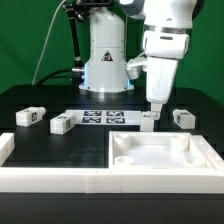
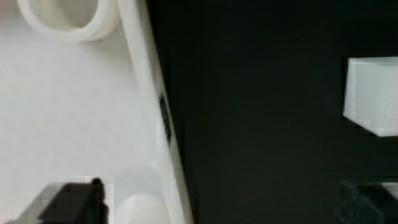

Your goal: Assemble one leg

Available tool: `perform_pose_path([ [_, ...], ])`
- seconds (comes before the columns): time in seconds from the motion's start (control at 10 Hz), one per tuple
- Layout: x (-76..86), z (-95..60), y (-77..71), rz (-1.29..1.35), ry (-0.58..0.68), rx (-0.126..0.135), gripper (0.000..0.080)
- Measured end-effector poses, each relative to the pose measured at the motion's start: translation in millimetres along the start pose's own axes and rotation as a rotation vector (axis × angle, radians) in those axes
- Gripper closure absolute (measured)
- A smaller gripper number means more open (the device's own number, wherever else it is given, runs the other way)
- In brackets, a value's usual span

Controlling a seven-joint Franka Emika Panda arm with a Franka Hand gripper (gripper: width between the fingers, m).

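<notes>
**Green backdrop, black table, even light**

In the exterior view a plain green wall (image 1: 28, 35) fills the back of the scene, from nine o'clock over twelve to three o'clock. A thin light cable (image 1: 50, 52) hangs in front of it at about eleven o'clock. Below lies a matt black table (image 1: 40, 98) that reaches both side edges. The marker board (image 1: 103, 118) lies flat near the centre. A low white barrier (image 1: 50, 178) runs along the table at seven o'clock. The light is bright and even, with only soft shadows. The wrist view shows the same black surface (image 2: 249, 120).
</notes>
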State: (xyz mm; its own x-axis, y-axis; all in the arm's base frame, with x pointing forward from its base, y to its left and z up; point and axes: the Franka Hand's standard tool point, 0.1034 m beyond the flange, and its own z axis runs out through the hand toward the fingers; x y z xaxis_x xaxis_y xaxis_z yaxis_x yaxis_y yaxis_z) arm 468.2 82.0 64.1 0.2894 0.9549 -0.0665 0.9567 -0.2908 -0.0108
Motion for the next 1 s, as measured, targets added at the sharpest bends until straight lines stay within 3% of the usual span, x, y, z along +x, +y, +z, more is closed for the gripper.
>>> perform_pose_path([
  [0.2,0.4,0.7,-1.7,0.192,0.0,0.002,0.015],
  [0.4,0.1,9.2,-30.8,0.5,0.0,0.02,0.015],
  [0.7,25.5,18.4,-68.5,0.911,0.003,0.053,0.015],
  [1.0,46.3,17.9,-83.1,1.114,0.005,0.082,0.015],
])
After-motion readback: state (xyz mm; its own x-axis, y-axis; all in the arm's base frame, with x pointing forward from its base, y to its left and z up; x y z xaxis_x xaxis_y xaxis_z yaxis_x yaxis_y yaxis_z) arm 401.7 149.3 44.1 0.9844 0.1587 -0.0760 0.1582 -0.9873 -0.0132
